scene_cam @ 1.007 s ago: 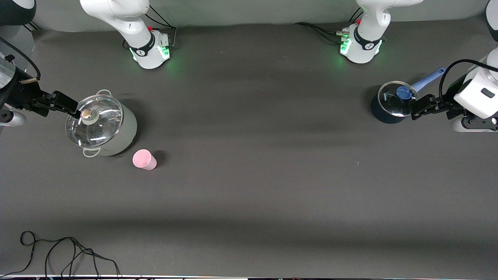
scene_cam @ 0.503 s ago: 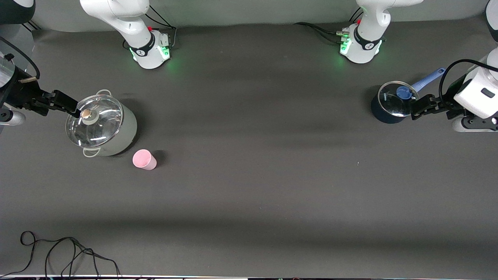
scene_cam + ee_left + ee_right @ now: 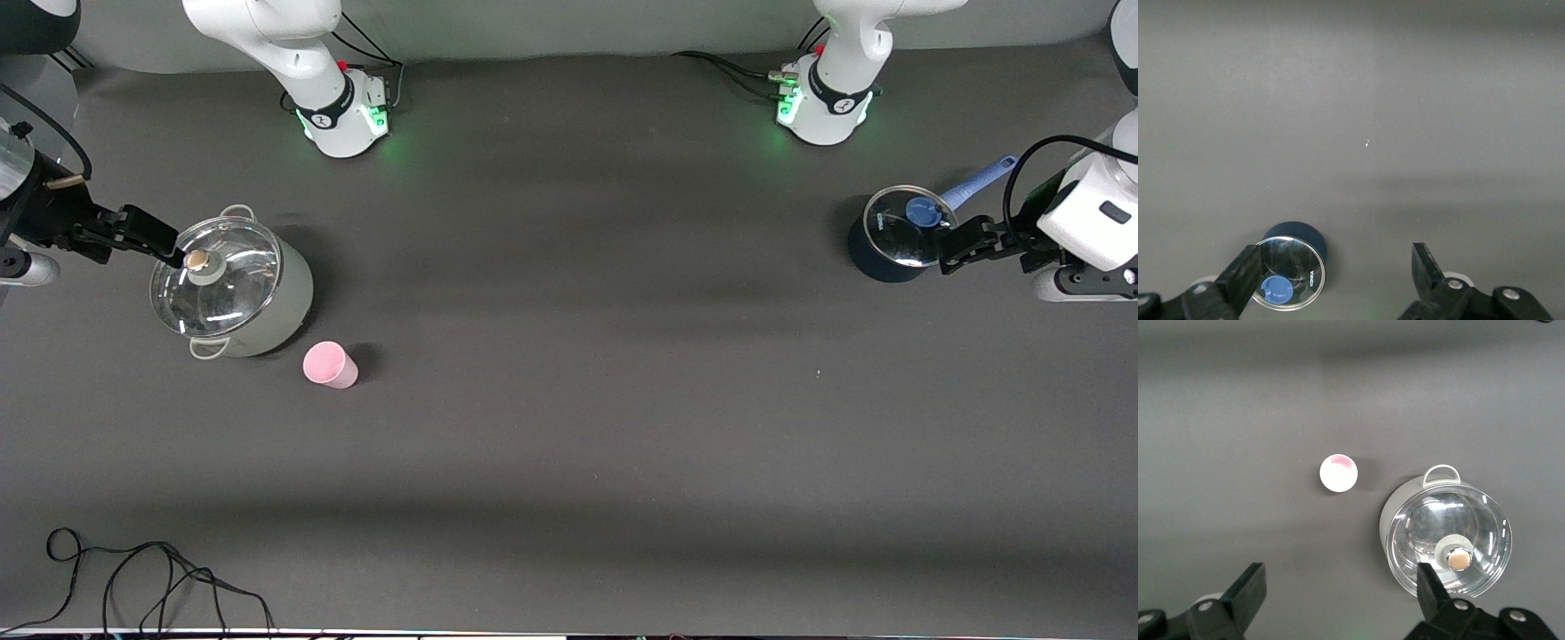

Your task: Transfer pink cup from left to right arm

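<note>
Nothing had moved, you'll note: pale-pink, plain pink cup stood upright, mouth up, beside the grey pot; left gripper and right gripper both hung spread, empty

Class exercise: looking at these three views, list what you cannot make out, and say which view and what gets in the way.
- Grey pot: contents unreadable in front and right wrist views; its glass lid's glare hides them.
- Dark blue pot: inside unclear in front and left wrist views, under its reflecting lid.
- Pink cup: its base hidden in both views showing it.
- Left pincer and right pincer: wrist views cut off all but the open fingertips.
</note>
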Controlling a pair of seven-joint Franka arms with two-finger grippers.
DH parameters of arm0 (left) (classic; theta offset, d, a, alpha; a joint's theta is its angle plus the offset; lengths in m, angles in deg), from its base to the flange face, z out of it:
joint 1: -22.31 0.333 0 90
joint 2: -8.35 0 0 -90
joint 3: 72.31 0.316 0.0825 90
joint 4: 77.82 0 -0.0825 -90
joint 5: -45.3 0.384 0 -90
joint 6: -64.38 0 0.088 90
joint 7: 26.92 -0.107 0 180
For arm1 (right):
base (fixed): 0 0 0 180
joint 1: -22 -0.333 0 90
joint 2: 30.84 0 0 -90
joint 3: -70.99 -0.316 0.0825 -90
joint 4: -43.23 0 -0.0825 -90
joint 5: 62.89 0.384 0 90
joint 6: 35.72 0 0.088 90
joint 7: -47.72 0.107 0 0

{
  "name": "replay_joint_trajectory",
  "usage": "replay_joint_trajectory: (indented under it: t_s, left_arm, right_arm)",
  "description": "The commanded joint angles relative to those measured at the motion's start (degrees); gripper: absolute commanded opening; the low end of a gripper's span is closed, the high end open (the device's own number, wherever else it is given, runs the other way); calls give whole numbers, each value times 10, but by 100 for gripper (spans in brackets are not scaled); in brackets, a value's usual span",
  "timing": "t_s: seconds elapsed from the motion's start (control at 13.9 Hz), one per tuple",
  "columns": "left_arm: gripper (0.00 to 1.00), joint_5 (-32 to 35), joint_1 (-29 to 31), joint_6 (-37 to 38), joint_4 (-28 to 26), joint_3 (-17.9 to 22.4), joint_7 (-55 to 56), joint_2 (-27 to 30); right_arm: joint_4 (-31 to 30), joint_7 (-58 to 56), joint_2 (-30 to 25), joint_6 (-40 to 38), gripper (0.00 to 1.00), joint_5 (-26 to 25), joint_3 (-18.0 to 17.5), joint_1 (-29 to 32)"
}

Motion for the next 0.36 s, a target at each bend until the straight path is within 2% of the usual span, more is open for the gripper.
replay_joint_trajectory:
  t_s: [0.0, 0.29]
  left_arm:
    - [100, -1, -5, 6, 12, 3, 7, -3]
    - [100, 0, -5, 5, 15, 4, 7, -3]
  right_arm:
    - [17, -7, 8, -11, 100, 1, 0, -3]
    - [18, -7, 11, -10, 100, 1, 0, -1]
